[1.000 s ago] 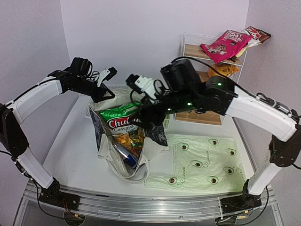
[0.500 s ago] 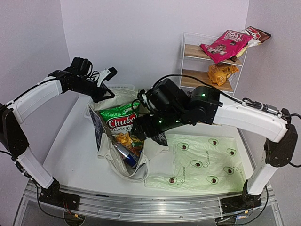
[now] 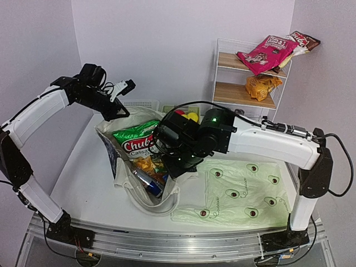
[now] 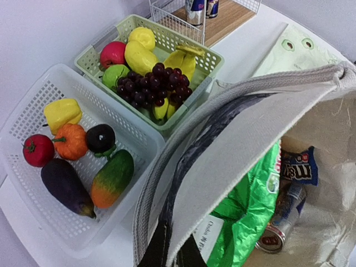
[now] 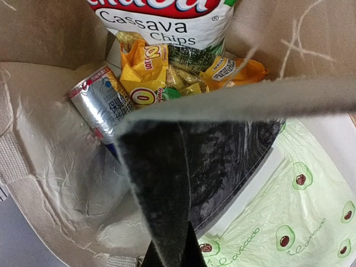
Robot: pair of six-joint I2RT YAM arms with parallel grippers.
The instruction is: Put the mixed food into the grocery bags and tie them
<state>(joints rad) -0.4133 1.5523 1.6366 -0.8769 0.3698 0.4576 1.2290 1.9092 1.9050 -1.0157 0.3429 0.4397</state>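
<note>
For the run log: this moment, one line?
left end effector: shut on tote | right end effector: shut on tote | can: in tote | avocado bag: flat

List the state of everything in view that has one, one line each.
canvas tote: open, mouth held apart
left gripper: shut on tote rim
right gripper: shut on tote's dark printed side
cassava chips packet: inside tote
drink can: on its side, inside tote
orange snack packet: inside tote
avocado-print plastic bag: flat on table, looks unfilled
green basket: holds fruit
white basket: holds vegetables
</note>
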